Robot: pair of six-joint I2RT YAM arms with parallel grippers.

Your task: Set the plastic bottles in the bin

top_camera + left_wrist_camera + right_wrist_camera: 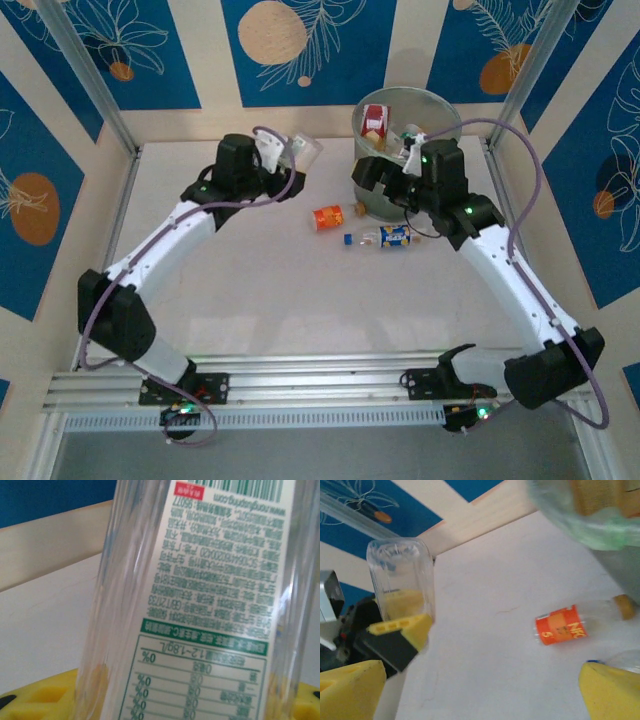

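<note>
- Top external view: showing the bin [445, 110] standing upright at the far side of the table [250, 290], with red-labelled and white-labelled bottles [376, 122] lying inside it.
- Showing the left gripper [290, 152] hanging well to the left of the bin, with jaws clamping a clear bottle [306, 148] clear of the table.
- Showing the right gripper [375, 172] hovering just in front of the bin's left wall, with jaws standing wide apart and gripping nothing.
- Showing an orange-labelled bottle [328, 217] lying on its side on the table, in front of the bin and to its left.
- Showing a blue-labelled bottle [392, 236] lying on its side directly in front of the bin, near the orange-labelled bottle but apart from it.
- Left wrist view: showing the clear bottle [200, 605] close up between the yellow pads [40, 695], with its white label and green print reading upside down.
- Right wrist view: showing the right gripper's yellow fingertips [610, 690] spreading wide over bare table.
- Showing the orange-labelled bottle [560, 625] lying just beside the bin [620, 570], with its tan cap pointing toward the bin's wall.
- Showing the clear bottle [402, 580] standing roughly upright in the left gripper's grip, well apart from the bin.
</note>
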